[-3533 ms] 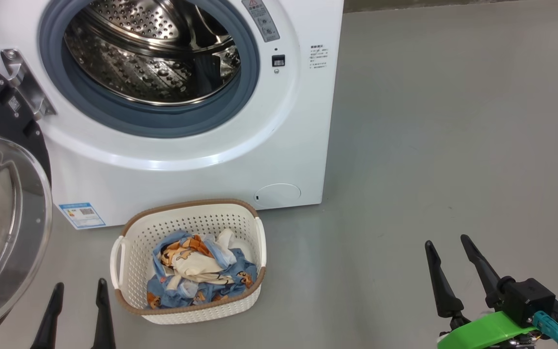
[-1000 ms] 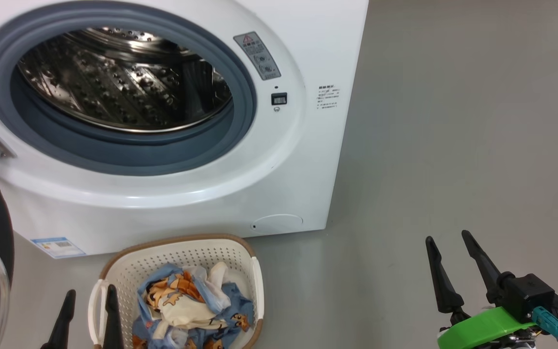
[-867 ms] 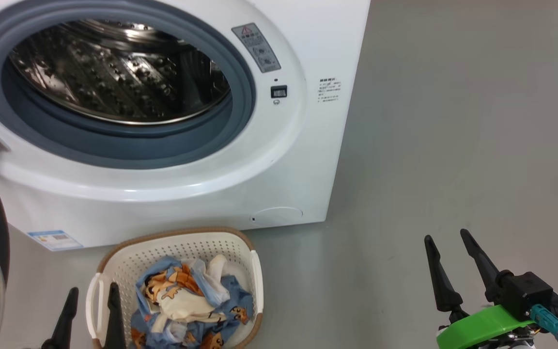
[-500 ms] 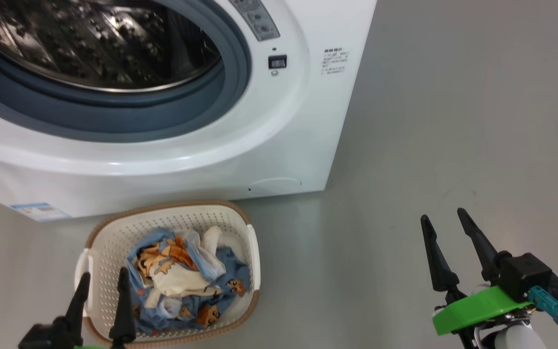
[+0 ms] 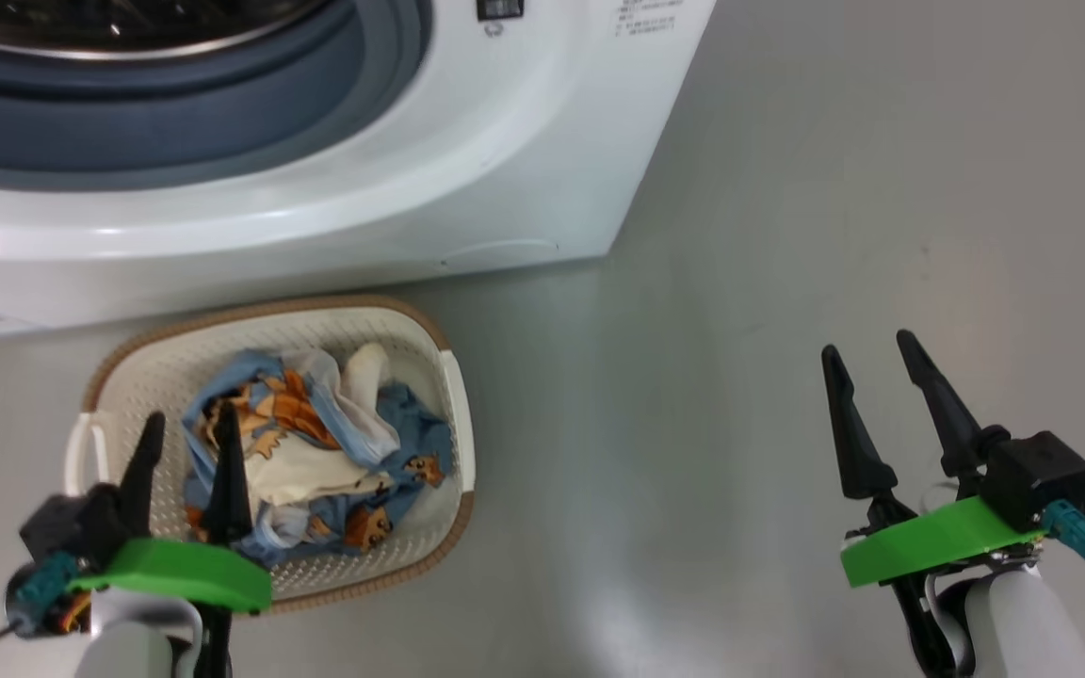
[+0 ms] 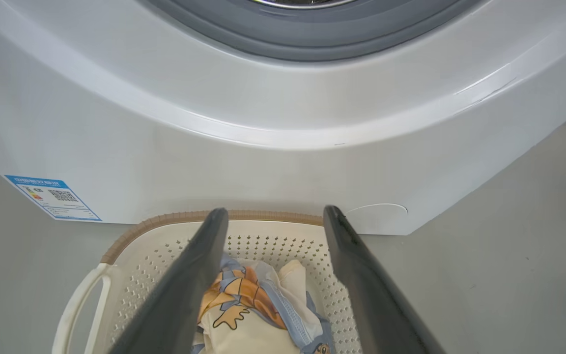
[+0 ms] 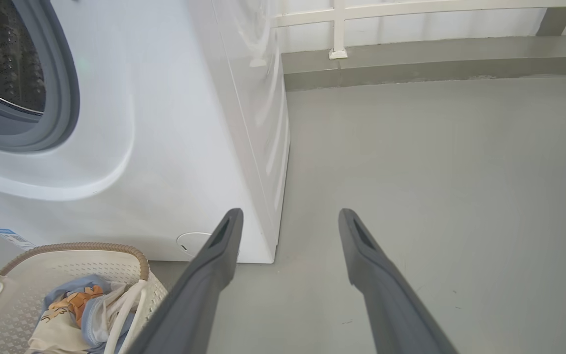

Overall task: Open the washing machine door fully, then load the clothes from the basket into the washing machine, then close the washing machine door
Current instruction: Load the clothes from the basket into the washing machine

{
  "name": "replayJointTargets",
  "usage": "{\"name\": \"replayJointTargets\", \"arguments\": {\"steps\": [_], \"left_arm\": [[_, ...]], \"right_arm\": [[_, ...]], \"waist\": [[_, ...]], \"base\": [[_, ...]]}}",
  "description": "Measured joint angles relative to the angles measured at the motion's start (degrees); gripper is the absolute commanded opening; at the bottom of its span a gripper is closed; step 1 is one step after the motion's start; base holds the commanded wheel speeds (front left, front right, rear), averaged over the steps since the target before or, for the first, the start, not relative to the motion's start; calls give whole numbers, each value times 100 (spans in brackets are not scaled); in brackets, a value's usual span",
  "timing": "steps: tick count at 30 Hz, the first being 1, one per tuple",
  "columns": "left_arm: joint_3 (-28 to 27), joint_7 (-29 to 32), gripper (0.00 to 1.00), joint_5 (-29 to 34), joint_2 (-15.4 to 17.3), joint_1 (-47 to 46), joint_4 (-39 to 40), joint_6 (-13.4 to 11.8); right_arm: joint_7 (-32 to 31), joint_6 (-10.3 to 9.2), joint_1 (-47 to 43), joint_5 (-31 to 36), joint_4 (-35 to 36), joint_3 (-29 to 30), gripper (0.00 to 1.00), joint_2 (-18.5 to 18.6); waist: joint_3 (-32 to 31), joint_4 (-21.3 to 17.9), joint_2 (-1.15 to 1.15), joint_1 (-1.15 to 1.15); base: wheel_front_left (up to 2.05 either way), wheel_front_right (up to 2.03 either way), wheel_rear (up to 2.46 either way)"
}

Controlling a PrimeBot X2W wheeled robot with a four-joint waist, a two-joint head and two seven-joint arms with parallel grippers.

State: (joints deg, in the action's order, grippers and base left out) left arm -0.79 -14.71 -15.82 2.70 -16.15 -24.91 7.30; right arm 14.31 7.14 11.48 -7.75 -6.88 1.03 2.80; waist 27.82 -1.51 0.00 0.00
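Washer: white front at the top of the head view. The grey seal of its mouth is uncovered. In the right wrist view the steel drum shows through the mouth. A blue label sits low on the front, at its left.

Basket: on the grey floor, just in front of the washer and below the mouth. Its far rim is near the washer's base; contact cannot be judged.

Clothes: a crumpled blue, orange and cream bundle lying inside the basket and covering most of its floor.

Left end effector: fingers spread, nothing between them. It is over the left part of the basket. In the left wrist view the two fingers frame the clothes, with their tips up by the far rim. Whether a finger touches fabric cannot be told.

Right end effector: fingers spread and empty, over bare floor. It is well right of the basket, off the washer's right front corner.
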Motion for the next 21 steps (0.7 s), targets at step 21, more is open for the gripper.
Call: {"name": "replayJointTargets", "arguments": {"steps": [21], "left_arm": [[720,0,100,-1200,478,-1653,-2128,1]], "right_arm": [[0,0,497,-96,268,-5,100,7]], "waist": [[1449,-293,0,0]], "base": [[0,0,0]]}}
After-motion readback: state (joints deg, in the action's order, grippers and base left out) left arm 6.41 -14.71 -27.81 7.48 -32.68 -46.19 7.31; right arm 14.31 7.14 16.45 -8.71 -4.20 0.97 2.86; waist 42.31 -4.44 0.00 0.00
